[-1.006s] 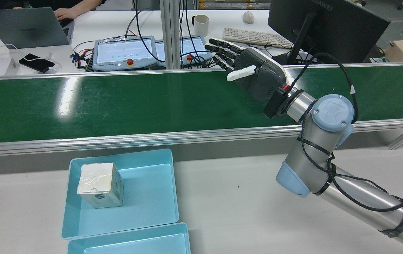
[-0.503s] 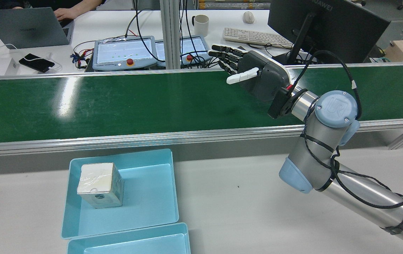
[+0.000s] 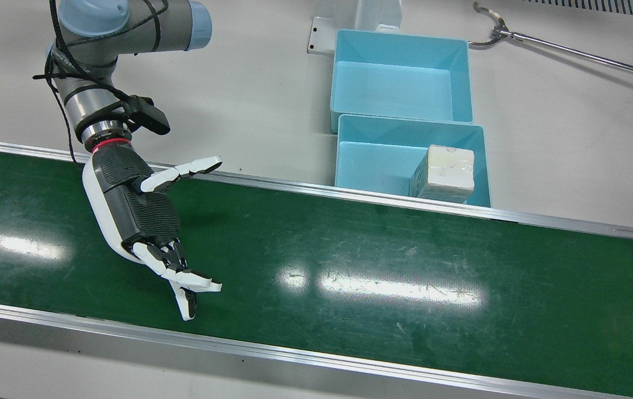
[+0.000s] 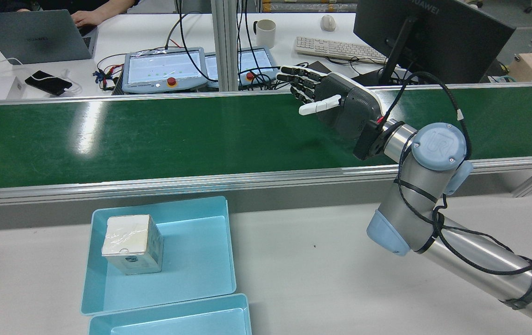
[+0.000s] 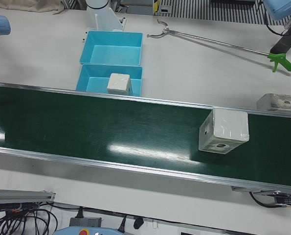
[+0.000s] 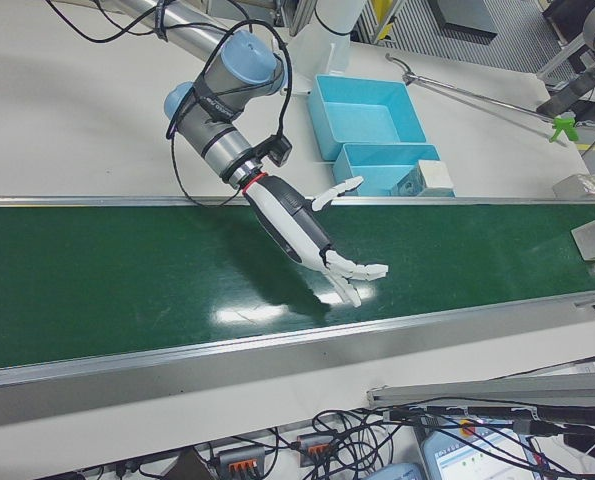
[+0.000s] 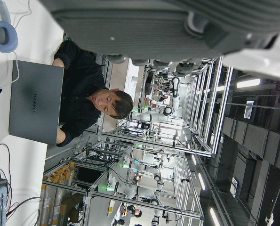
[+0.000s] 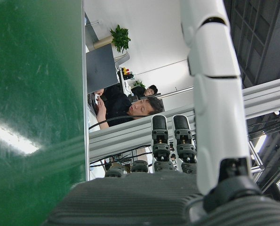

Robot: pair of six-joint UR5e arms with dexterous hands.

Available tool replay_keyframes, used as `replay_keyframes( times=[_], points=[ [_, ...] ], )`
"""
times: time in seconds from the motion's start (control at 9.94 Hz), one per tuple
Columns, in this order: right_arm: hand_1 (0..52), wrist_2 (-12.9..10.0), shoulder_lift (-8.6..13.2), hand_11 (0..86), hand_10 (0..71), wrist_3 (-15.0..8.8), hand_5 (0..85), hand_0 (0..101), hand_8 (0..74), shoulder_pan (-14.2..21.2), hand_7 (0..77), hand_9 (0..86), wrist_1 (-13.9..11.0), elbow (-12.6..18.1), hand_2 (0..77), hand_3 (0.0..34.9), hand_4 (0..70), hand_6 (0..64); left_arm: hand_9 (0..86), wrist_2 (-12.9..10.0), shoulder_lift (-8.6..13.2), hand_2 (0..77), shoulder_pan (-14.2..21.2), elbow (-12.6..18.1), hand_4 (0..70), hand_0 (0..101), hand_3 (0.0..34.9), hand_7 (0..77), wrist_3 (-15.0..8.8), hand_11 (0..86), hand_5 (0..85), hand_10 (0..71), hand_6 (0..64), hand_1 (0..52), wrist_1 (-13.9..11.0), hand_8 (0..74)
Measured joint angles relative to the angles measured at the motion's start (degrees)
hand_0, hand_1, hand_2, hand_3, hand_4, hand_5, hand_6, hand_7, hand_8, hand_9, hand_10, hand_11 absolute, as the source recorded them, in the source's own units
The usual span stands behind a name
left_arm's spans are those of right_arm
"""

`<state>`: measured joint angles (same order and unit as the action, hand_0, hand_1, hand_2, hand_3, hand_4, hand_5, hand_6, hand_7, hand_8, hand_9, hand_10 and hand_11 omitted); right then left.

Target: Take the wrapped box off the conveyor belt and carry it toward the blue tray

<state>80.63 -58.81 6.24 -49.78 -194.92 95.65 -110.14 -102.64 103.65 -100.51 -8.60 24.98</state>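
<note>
Long green belt (image 3: 405,266) runs across a white table (image 4: 321,270), desks w/ a person behind. 2 blue trays (image 3: 399,83), 3 wrapped boxes: one on belt (image 5: 223,130), one in near tray (image 3: 443,173), one on table beside belt. Right hand (image 3: 139,210) spread wide over belt, holds nothing. Left hand: open, holds nothing.

We see a white desk (image 4: 121,32) beyond the conveyor, holding a grey laptop (image 4: 33,37), a phone (image 4: 48,82), a white mug (image 4: 266,32), a keyboard (image 4: 335,49) and a dark monitor (image 4: 433,37). A person's hand (image 4: 86,17) rests at the laptop. Ceiling strip lights (image 7: 248,83) glow over metal racking.
</note>
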Motion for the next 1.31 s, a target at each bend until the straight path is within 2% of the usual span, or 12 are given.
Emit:
replay_keyframes(
  times=[0.3,0.4,0.8,0.91,1.11,1.31],
  points=[
    [18.0,-0.13,0.05,4.4,1.1,0.0,16.4,52,0.0,0.18,18.0,2.2,0.28,-1.25,8.7,1.6,16.4,6.0,0.5,0.0,0.0,1.1,0.0,0.0,0.0,0,0.0,0.5,0.0,0.0,1.1,0.5,0.0,0.0,0.0,0.5],
    [18.0,-0.16,-0.05,5.4,2.2,0.04,15.8,52,0.0,0.13,16.9,2.2,0.31,-1.35,7.6,1.6,14.2,6.0,0.5,0.0,0.0,1.1,0.0,0.0,0.0,0,0.0,0.5,0.0,0.0,1.1,0.5,0.0,0.0,0.0,0.5],
    [16.9,-0.21,0.02,5.4,2.2,0.02,15.8,52,0.0,-0.38,16.9,2.2,1.08,-1.09,7.1,1.5,14.2,5.5,0.5,0.0,0.0,0.5,0.0,0.0,0.0,0,0.0,0.5,0.0,0.5,1.1,0.5,0.0,0.0,0.0,0.5],
    [16.9,-0.19,0.09,6.5,3.8,0.03,12.5,52,0.0,-1.08,16.9,2.2,1.7,-0.74,7.1,1.6,15.8,5.5,0.5,0.0,0.0,1.1,0.0,0.0,0.0,0,0.0,0.5,0.0,0.5,1.1,0.5,0.0,0.0,0.0,0.5],
    [16.4,-0.12,0.21,6.5,3.8,0.02,14.7,52,0.0,-2.46,16.9,2.2,2.32,0.05,8.2,1.5,17.5,5.5,0.5,0.0,0.0,1.1,0.0,0.0,0.0,0,0.0,0.5,0.0,0.0,1.1,0.5,0.0,0.0,0.0,0.5],
    [16.4,-0.06,0.38,6.5,3.8,-0.02,15.8,52,0.0,-2.85,20.2,2.2,2.45,0.42,8.2,1.6,20.7,7.6,0.5,0.0,0.0,1.1,0.0,0.0,0.0,0,0.0,0.5,0.0,0.5,1.1,0.5,0.0,0.0,0.0,0.5]
  ],
)
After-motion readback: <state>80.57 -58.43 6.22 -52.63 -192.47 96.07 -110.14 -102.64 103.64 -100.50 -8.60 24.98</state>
